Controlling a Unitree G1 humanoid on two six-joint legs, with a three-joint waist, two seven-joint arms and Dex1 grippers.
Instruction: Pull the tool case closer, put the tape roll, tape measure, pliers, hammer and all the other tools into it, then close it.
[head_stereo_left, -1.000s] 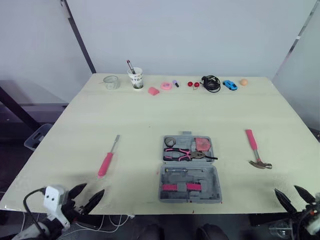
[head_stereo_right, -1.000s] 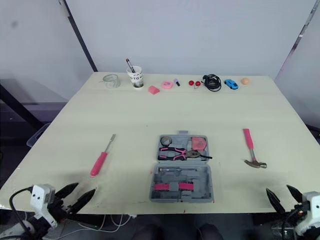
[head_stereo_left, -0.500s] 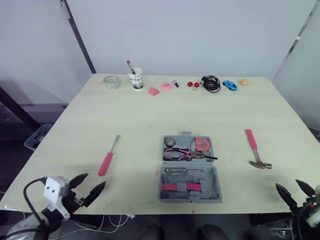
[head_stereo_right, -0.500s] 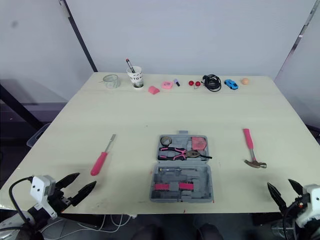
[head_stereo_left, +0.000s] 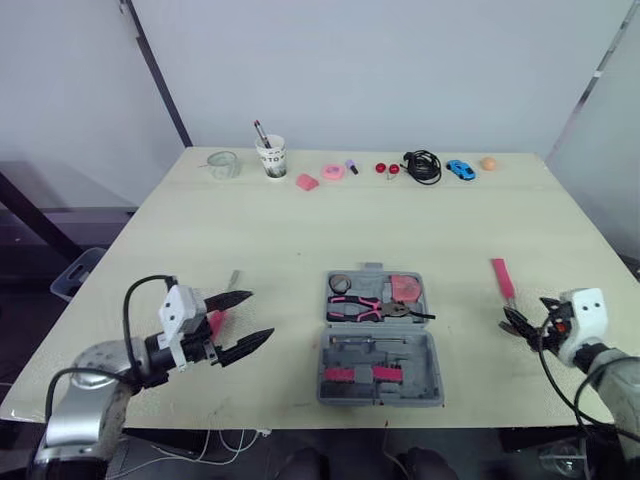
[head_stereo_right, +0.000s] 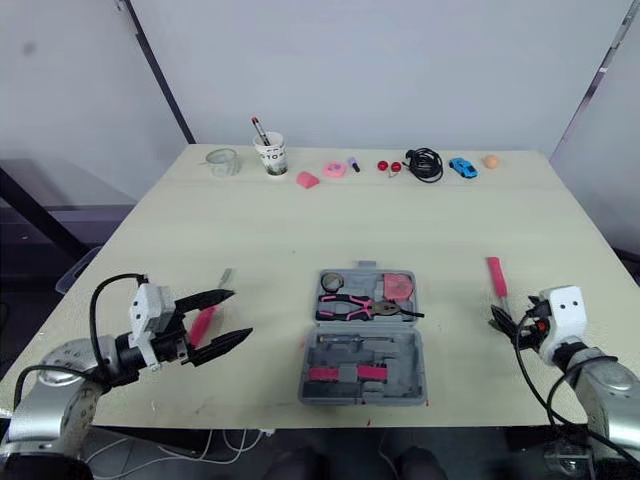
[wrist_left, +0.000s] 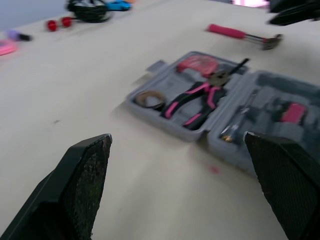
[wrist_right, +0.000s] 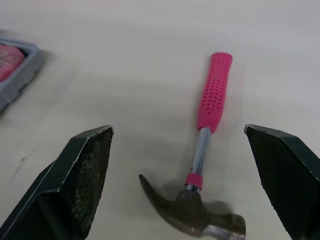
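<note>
Tool case (head_stereo_left: 426, 362): open flat at the near middle of the table, its lid half nearest. Left gripper (head_stereo_left: 258, 315): just left of the case, jaws spread wide and holding nothing, pointing toward the case. Screwdriver (head_stereo_right: 204, 322): pink handle on the table left of the case, under that gripper, with the shaft running away from it. Right gripper (wrist_right: 178, 128): right of the case, jaws wide apart and empty. Hammer (wrist_right: 213, 90): flat on the table, well right of the case; its head lies nearest, between the jaws and slightly toward the right one, with the handle running away. Step in hand, by judgement: taking the hammer. It would go best by advancing past the head, centring the jaws across the neck or lower handle, closing squarely, then lifting level, since the head is heavy. Pliers (wrist_left: 192, 100), tape roll (wrist_left: 149, 98) and tape measure (wrist_left: 197, 64): already seated in the case's far half. Cup (head_stereo_left: 271, 155) and cable (head_stereo_left: 422, 165): far beyond the case, at the table's back edge.
</note>
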